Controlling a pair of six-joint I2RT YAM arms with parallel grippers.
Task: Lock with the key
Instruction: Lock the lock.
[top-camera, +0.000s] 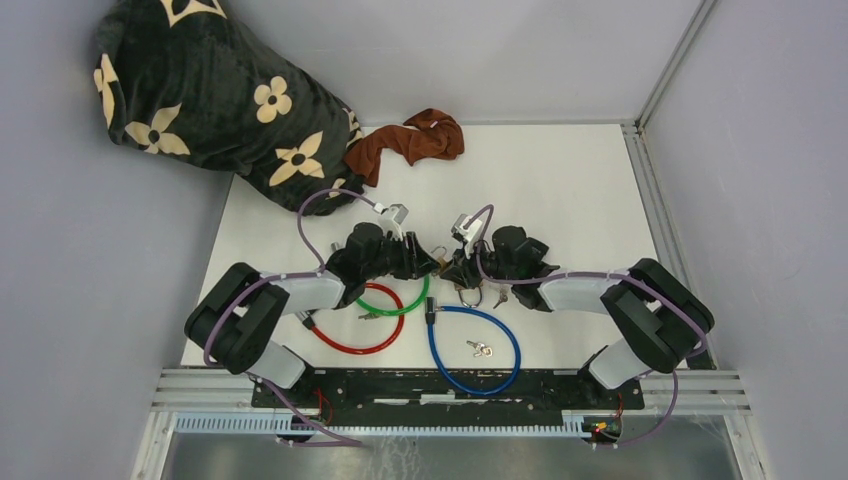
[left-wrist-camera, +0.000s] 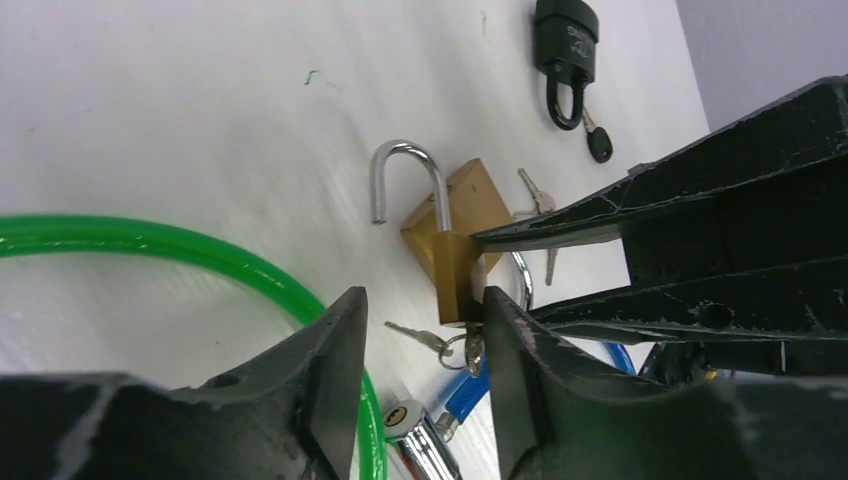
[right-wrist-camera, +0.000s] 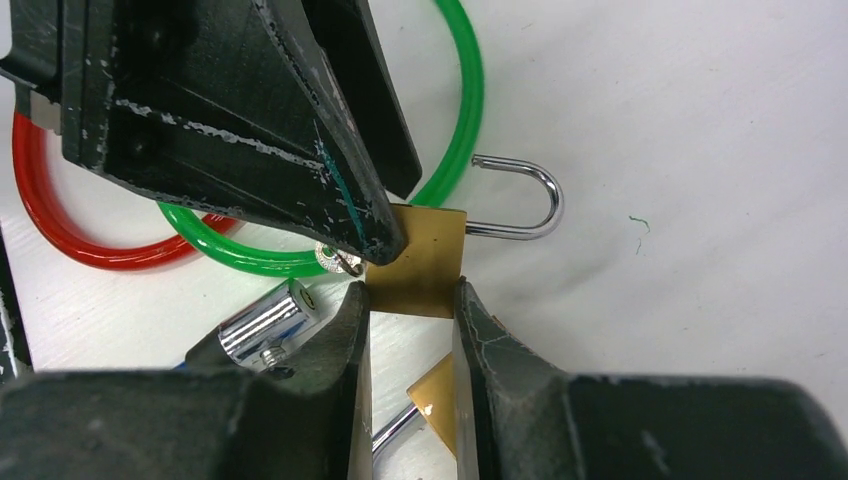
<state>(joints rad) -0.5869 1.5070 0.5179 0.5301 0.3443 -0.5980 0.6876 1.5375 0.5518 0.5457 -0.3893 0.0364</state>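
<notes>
A brass padlock (right-wrist-camera: 425, 255) with its silver shackle (right-wrist-camera: 530, 200) swung open is clamped between the fingers of my right gripper (right-wrist-camera: 410, 300), above the table. A small key (left-wrist-camera: 472, 350) on a ring hangs from the padlock's bottom (left-wrist-camera: 452, 275). My left gripper (left-wrist-camera: 420, 310) is open, its fingers on either side of the key; the right-hand finger (left-wrist-camera: 510, 370) touches key and lock body. In the top view both grippers, left (top-camera: 428, 262) and right (top-camera: 458, 268), meet at the padlock (top-camera: 441, 262).
A second brass padlock (left-wrist-camera: 478, 195) lies on the table under the held one. Green (top-camera: 395, 303), red (top-camera: 350, 338) and blue (top-camera: 475, 352) cable locks lie near, with loose keys (top-camera: 481, 349). A black padlock (left-wrist-camera: 567, 40), a brown cloth (top-camera: 410, 140) and a dark blanket (top-camera: 200, 90) lie farther back.
</notes>
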